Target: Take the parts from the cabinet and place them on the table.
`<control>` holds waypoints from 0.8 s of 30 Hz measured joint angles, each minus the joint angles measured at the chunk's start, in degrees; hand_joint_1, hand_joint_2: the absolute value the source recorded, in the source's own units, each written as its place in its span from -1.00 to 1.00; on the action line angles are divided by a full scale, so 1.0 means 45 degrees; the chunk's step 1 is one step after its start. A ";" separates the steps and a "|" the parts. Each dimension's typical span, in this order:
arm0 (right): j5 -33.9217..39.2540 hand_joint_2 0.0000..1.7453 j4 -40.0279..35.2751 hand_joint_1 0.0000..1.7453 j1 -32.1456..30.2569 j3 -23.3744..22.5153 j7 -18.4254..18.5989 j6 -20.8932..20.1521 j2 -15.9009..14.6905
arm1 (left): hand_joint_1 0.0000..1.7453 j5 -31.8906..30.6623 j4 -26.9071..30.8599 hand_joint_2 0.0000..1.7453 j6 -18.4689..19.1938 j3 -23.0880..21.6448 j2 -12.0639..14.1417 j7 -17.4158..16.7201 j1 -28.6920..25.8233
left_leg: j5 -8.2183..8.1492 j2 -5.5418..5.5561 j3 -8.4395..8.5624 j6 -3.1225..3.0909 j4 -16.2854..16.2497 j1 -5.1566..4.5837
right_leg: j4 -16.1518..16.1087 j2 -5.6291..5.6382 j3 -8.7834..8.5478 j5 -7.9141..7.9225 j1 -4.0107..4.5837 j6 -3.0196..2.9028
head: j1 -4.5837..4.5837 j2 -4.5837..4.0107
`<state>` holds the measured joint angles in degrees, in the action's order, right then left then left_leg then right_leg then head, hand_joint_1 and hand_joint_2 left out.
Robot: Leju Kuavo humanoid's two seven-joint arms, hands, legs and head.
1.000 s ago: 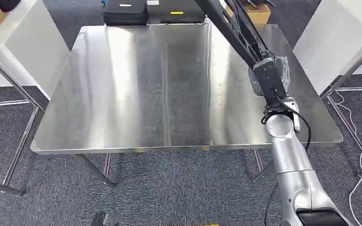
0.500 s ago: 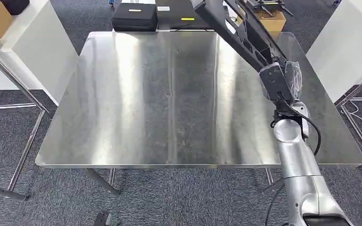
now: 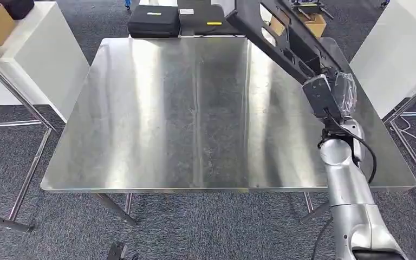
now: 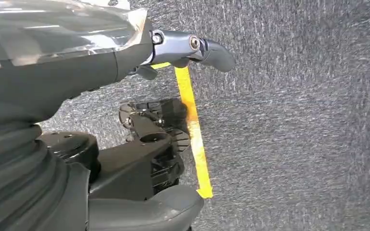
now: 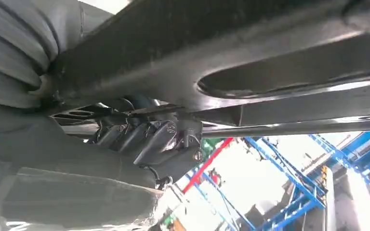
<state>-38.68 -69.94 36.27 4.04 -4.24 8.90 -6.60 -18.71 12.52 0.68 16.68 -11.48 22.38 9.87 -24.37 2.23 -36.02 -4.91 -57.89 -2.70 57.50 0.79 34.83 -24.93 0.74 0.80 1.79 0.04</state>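
Right hand (image 3: 330, 95) grips one end of a long black moulded plastic part (image 3: 281, 38); in the right wrist view its dark fingers (image 5: 149, 137) curl around the part's underside. The part slants up and away from the hand, over the far right portion of the bare stainless-steel desk (image 3: 195, 114), its far end reaching past the desk's back edge. It is clear of the desk surface, not yet set down.

Risks, as I judge them:
- Long part held at one end only. Weight sits well out from the grip, so it may pivot or slip in the fingers during lowering.
- The far end overhangs the black cases (image 3: 154, 24) just behind the desk; a swing or a shallow descent could clip them.
- The hand sits near the desk's right edge. Released there, the part could land partly off the edge and tip to the floor.
- Smooth metal top; a drop from height may skid.

Pose: right arm comes up from below on the right, forearm near vertical, wrist bent so the hand points forward and toward the desk's middle, above the right edge.

Left hand (image 4: 125, 53) hangs low over grey carpet (image 4: 294, 120) with a yellow tape line (image 4: 195, 134); thumb extended, nothing held, fingers apart as far as visible.
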 joint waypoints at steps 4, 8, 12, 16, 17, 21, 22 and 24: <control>-0.0653 1.00 0.0457 1.00 0.0130 -0.0044 0.0195 0.0204 -0.0195 | -1.00 0.0015 0.0000 1.00 0.0083 0.0000 0.0010 0.0093 -0.0001 | 0.0001 0.0001 0.0002 -0.0002 -0.0001 -0.0003 | 0.0000 -0.0001 -0.0004 0.0000 -0.0002 0.0000 | 0.0005 0.0000; -0.2067 1.00 0.1706 1.00 0.0507 -0.0112 0.0715 0.0710 -0.0462 | -1.00 -0.0019 0.0000 1.00 0.0126 0.0000 0.0030 0.0146 0.0000 | 0.0002 0.0001 0.0003 -0.0003 -0.0002 -0.0007 | 0.0000 -0.0001 -0.0007 0.0000 -0.0006 0.0001 | 0.0000 0.0000; -0.3626 1.00 0.3373 1.00 0.0746 -0.0277 0.1191 0.1273 -0.0617 | -1.00 -0.0112 0.0000 1.00 0.0170 0.0005 0.0054 0.0170 0.0000 | 0.0003 0.0005 0.0003 -0.0006 -0.0005 -0.0012 | -0.0001 -0.0003 -0.0011 0.0001 -0.0009 0.0001 | 0.0000 0.0000; -0.4120 1.00 0.4516 1.00 0.0764 -0.0316 0.1264 0.1423 -0.0743 | -1.00 -0.0126 0.0005 1.00 0.0189 0.0005 0.0088 0.0180 0.0002 | 0.0002 0.0001 0.0003 -0.0007 -0.0005 -0.0016 | -0.0001 0.0001 -0.0010 0.0001 -0.0012 0.0002 | 0.0005 0.0000; -0.4125 1.00 0.4669 1.00 0.0767 -0.0316 0.1264 0.1423 -0.0743 | -1.00 -0.0126 0.0005 1.00 0.0194 0.0005 0.0098 0.0180 0.0004 | 0.0001 0.0002 0.0003 -0.0008 -0.0006 -0.0016 | -0.0001 0.0001 -0.0010 0.0001 -0.0012 0.0003 | 0.0000 0.0000; -0.4125 1.00 0.5120 1.00 0.0844 -0.0316 0.1264 0.1433 -0.0782 | -1.00 -0.0136 0.0005 1.00 0.0199 0.0005 0.0107 0.0180 0.0003 | 0.0001 0.0003 0.0003 -0.0008 -0.0005 -0.0015 | -0.0001 -0.0001 -0.0008 0.0001 -0.0010 0.0003 | 0.0000 0.0000; -0.4125 1.00 0.5178 1.00 0.0862 -0.0316 0.1264 0.1438 -0.0787 | -1.00 -0.0136 0.0005 1.00 0.0199 0.0005 0.0112 0.0180 0.0001 | 0.0001 0.0002 0.0003 -0.0008 -0.0005 -0.0015 | -0.0001 0.0000 -0.0008 0.0001 -0.0010 0.0002 | 0.0000 0.0000; -0.4125 1.00 0.5270 1.00 0.0885 -0.0316 0.1264 0.1443 -0.0787 | -1.00 -0.0136 0.0005 1.00 0.0199 0.0005 0.0112 0.0180 0.0004 | 0.0001 0.0001 0.0005 -0.0008 -0.0005 -0.0014 | -0.0001 0.0001 -0.0008 0.0001 -0.0009 0.0002 | 0.0000 0.0000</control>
<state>-57.24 -46.23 40.26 2.62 1.44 15.39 -10.14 -19.32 12.55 1.57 16.70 -10.97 23.19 9.89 -24.36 2.24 -36.00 -4.95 -57.91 -2.77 57.50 0.80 34.79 -24.92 0.70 0.81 1.79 0.04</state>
